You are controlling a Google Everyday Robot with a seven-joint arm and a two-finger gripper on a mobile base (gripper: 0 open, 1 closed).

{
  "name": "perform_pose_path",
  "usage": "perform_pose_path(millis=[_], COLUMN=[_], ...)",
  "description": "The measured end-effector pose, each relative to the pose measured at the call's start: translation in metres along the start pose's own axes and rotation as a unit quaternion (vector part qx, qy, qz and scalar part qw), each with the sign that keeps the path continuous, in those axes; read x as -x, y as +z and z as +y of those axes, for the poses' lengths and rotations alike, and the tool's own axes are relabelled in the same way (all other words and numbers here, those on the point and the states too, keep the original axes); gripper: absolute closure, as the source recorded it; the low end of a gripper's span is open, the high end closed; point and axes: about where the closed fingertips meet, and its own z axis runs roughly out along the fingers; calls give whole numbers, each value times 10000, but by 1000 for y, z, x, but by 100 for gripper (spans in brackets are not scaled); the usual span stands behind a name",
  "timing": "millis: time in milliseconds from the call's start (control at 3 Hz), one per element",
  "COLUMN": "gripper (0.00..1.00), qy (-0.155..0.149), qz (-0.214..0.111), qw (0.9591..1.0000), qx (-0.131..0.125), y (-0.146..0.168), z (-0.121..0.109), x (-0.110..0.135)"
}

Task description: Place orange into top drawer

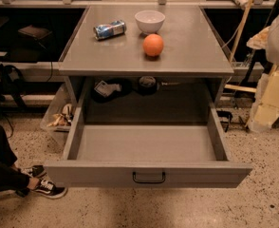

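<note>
1. Locate the task items. The orange (153, 45) rests on the grey surface (191, 51), just in front of the white bowl (150, 21) and apart from it by a small gap. The can (109, 29) lies on its side to the left, well apart. The top drawer (146, 144) stands pulled fully out below the front edge of the surface, and a few dark and white items lie at the back of its floor.

2. Check the gripper. The gripper is at the right edge of the camera view, and it is spread fully open. Confirm this before you approach.

3. Grasp. The step in hand is judged to be the reach to the orange. Come down from above and set the fingers left and right of the fruit, clear of the bowl. A round, smooth fruit is likely to roll if nudged off centre, so close across its widest part.

4. Place. Lift clear of the surface's front edge, then lower well inside the drawer before releasing. A high drop may let the fruit roll.

5. Count: one orange, one bowl, one can, one open drawer, one black handle (149, 177).
</note>
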Motion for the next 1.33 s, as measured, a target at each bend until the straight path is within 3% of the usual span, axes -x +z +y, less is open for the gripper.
perform_pose_path(millis=[333,667,1000,1333], gripper=[0,0,0,0], qy=[0,-79,-283,-338], qz=[0,-72,-233,-373], qw=[10000,9999,9993,9986], qx=[0,-17,74,171], y=[0,3,15,33], z=[0,-15,-46,-91], x=[0,17,56,99])
